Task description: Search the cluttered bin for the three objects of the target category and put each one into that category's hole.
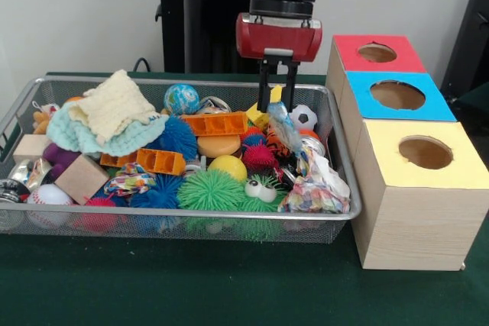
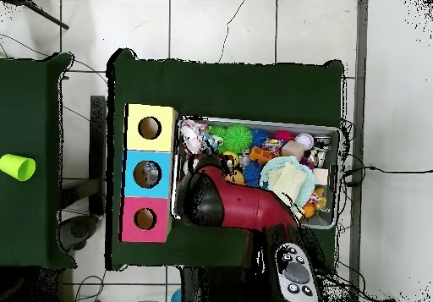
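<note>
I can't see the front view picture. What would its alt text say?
A red and black robot arm holds a crinkly blue wrapper in its fingers over the right end of a wire mesh bin heaped with colourful toys, blocks and cloths. Right of the bin stand three wooden boxes, each with a round hole on top: red, blue and yellow.

A counter (image 1: 153,288) covered in dark green cloth is set against a plain pale wall (image 1: 76,13). From overhead, a white tiled floor (image 2: 220,28) crossed by black cables (image 2: 385,170) is seen.
</note>
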